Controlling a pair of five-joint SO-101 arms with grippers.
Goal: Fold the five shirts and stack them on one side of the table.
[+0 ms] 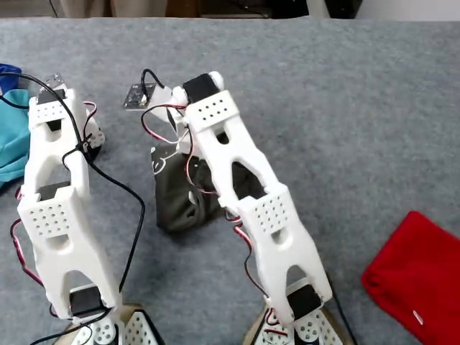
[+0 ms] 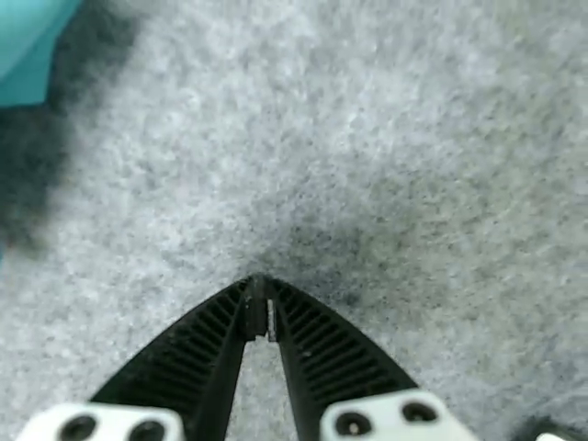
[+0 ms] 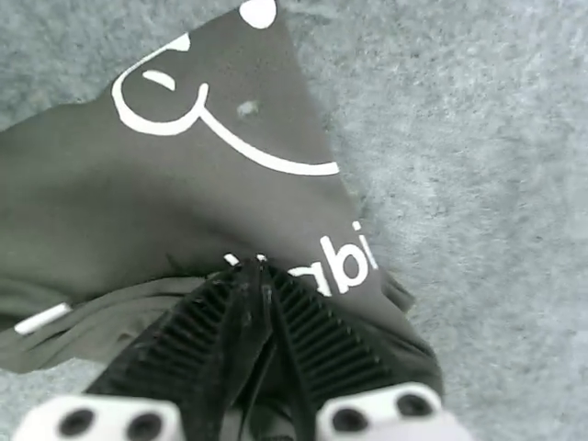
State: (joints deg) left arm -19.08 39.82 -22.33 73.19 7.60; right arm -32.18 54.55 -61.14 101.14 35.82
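Nearest, red fabric shirt (image 1: 420,277) lies alone at R edge of grey felt table (image 1: 345,108), not stacked. Mid-table, right gripper (image 3: 258,276) is shut, empty, over bunched dark grey shirt w/ white print (image 3: 184,202): fold unfinished. Beside it, left gripper (image 2: 258,308) closed, empty, over bare felt. Farther, L edge: teal fabric shirt (image 1: 11,147), fold state unclear. Much left, I judge. Right wrist view shows the empty jaws; in high view the arm (image 1: 251,194) hides them.

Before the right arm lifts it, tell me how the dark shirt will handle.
Probably floppy: the dark shirt lies in soft folds and wrinkles, so it should drape and sag from wherever it is pinched. Likely light, being thin cloth. It may drag rather than slide on the fuzzy grey table cover, bunching if pushed.
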